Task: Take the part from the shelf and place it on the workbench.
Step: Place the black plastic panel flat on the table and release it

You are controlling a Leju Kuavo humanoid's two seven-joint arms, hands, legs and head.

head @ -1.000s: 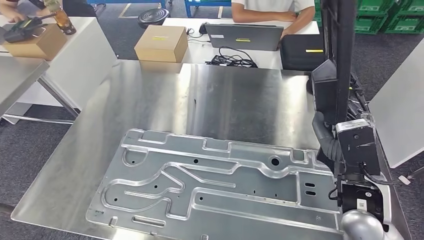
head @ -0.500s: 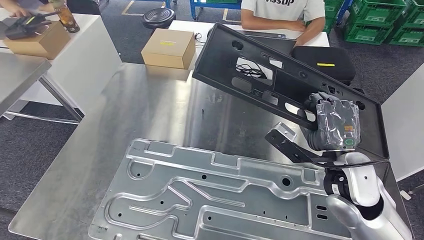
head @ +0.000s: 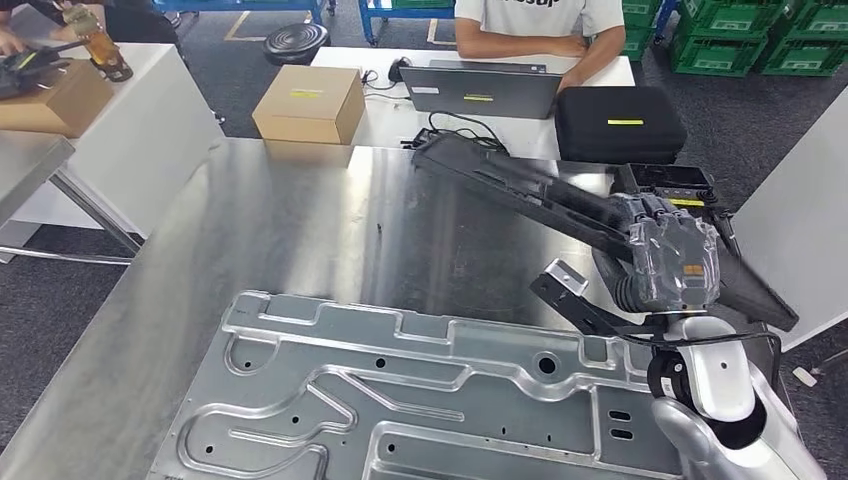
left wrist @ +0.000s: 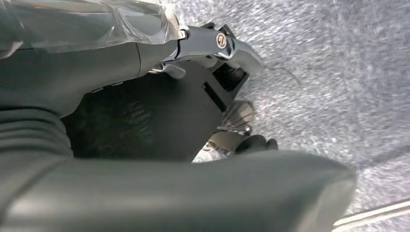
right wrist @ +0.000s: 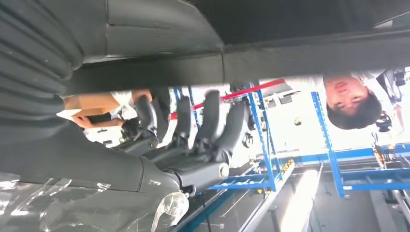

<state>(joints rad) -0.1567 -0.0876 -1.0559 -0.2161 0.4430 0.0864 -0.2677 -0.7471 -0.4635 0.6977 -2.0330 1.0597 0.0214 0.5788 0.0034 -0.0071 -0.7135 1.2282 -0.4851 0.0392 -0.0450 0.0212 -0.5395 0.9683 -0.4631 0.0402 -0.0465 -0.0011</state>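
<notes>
Letting go of a long black part point(head: 520, 190), the robot's right hand point(head: 668, 262) sits at the right of the head view, fingers stretched out beside the part. The part slants up toward the frame's centre, raised above the steel workbench point(head: 300, 220). A large stamped metal panel point(head: 420, 400) lies flat across the lower frame. A person point(head: 530, 20) sits at a laptop point(head: 485, 90) at the top. The left hand's point(left wrist: 145, 96) fingers cannot be made out.

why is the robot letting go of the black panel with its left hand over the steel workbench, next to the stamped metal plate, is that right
Not quite: the head view shows the right hand letting go of the black panel, not the left. The rest stands: it is over the steel workbench, beside the stamped metal plate.
</notes>
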